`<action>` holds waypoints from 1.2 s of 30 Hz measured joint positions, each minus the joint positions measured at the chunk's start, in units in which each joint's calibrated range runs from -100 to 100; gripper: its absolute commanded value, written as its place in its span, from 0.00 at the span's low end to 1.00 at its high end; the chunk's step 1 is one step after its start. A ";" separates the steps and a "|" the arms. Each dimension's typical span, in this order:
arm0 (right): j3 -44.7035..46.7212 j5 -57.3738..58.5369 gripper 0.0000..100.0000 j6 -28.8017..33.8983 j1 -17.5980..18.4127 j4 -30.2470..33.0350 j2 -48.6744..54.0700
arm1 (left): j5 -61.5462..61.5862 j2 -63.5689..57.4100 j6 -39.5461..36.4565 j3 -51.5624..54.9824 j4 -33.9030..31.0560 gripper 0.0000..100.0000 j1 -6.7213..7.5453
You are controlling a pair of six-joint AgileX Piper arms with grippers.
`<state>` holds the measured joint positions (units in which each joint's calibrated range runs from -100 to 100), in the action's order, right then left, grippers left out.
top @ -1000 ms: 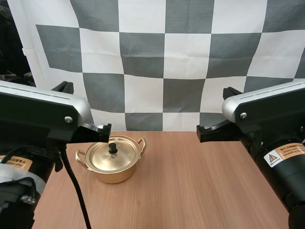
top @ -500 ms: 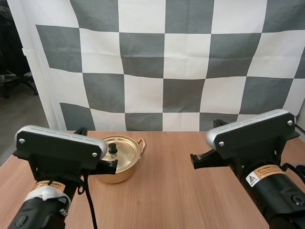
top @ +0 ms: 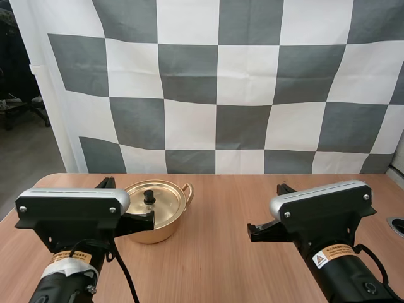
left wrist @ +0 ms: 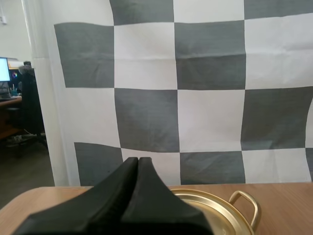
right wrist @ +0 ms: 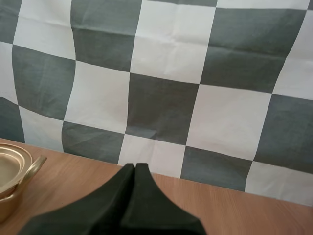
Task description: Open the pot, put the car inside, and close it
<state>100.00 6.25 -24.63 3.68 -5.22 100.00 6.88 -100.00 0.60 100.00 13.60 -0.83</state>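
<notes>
Left claw (left wrist: 138,159) is pressed closed and empty, with the lidded pot (top: 161,228) on the desk (top: 221,252) just ahead of its tips. Right claw (right wrist: 135,165) is likewise closed and empty, the pot well to its left.

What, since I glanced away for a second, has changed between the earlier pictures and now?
Both arms came down toward the table. The left claw now sits lower but still above the pot's height, and the right claw sits over bare wood. Nothing was taken hold of or let go. The pot stayed put with its lid on, and both claws stayed shut.
</notes>
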 measured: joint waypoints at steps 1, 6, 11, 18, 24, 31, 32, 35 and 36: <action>0.00 1.06 0.00 0.00 -0.07 0.00 0.00 | 1.36 0.00 -0.52 0.00 0.00 0.00 0.00; 0.00 11.12 0.00 0.14 -0.79 -0.29 0.00 | 11.14 0.00 -2.53 0.00 -0.07 0.00 0.00; 0.00 18.60 0.00 2.88 -1.13 -0.42 0.00 | 18.95 0.00 -2.73 0.00 -0.14 0.00 -0.07; 0.00 25.22 0.00 3.35 -1.13 -0.15 0.00 | 24.57 0.00 -7.15 0.00 -4.90 0.00 -0.07; 0.00 25.37 0.00 3.44 -1.13 -0.15 0.00 | 24.57 0.00 -10.27 0.00 -7.36 0.00 -0.15; 0.00 25.37 0.00 3.44 -1.13 -0.15 0.00 | 22.90 0.00 -10.27 0.00 -7.36 0.00 -0.19; 0.00 25.37 0.00 3.44 -1.13 -0.15 0.00 | 22.43 0.00 -10.27 0.00 -7.36 0.00 -0.19; 0.00 25.37 0.00 3.44 -1.13 -0.15 0.00 | 22.43 0.00 -10.27 0.00 -7.36 0.00 -0.19; 0.00 25.37 0.00 3.44 -1.13 -0.15 0.00 | 22.43 0.00 -10.27 0.00 -7.36 0.00 -0.19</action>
<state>100.00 31.62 -21.19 2.55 -5.37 100.00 29.31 -100.00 -9.67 100.00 6.24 -1.02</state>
